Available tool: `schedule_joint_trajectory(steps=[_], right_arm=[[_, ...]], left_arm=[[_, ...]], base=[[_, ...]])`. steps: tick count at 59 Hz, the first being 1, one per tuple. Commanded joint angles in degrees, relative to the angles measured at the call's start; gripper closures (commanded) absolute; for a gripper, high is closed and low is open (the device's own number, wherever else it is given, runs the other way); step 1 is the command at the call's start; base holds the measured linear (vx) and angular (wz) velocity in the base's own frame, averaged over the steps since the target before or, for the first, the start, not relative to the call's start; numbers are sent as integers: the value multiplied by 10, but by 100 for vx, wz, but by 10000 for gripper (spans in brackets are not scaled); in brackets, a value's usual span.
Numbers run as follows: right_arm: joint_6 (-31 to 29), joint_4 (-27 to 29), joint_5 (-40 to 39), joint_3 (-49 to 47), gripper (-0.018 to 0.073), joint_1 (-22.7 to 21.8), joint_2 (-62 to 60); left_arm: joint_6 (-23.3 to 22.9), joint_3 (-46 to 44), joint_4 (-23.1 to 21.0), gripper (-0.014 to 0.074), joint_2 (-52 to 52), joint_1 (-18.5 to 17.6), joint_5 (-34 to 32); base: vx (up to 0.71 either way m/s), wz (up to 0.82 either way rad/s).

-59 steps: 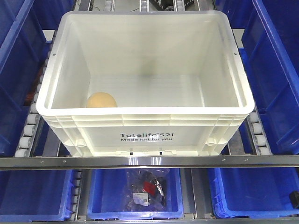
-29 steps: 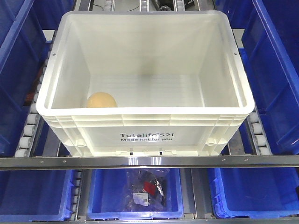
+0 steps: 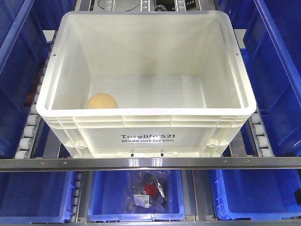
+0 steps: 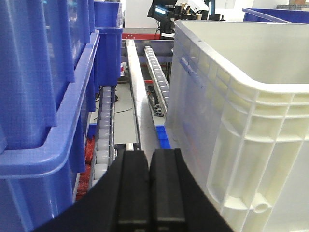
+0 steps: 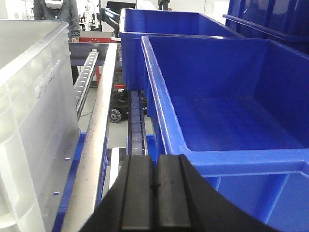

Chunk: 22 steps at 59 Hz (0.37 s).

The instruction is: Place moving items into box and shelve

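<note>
The white box (image 3: 141,125) with black "Totelife 521" print rests on the roller shelf in the front view. One tan-yellow rounded item (image 3: 102,101) lies on its floor at the front left corner. In the left wrist view my left gripper (image 4: 149,157) is shut and empty, low beside the box's left wall (image 4: 227,121). The right wrist view has my right gripper (image 5: 155,162) shut and empty too, between the box's right wall (image 5: 34,96) and a blue bin (image 5: 227,116). Neither gripper appears in the front view.
Blue bins (image 3: 277,70) flank the box on both sides, and another row of them (image 3: 136,195) sits on the shelf below, the middle one holding bagged items. Roller tracks (image 4: 104,130) run along the shelf. A metal rail (image 3: 150,163) crosses the shelf front.
The box and the tan item have stayed put. A dark object at the lower right edge of the front view is still partly in sight.
</note>
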Motion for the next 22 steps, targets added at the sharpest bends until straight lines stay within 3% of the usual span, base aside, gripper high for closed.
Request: schedule_joint_trajectory(steps=[1, 22], right_arm=[[-3, -2, -44, 2, 564, -2, -10], [-3, -2, -44, 2, 564, -2, -10]], left_arm=[[-7, 10, -4, 604, -9, 1, -45], [-7, 10, -4, 604, -9, 1, -45]], base=[[0, 0], [0, 0]])
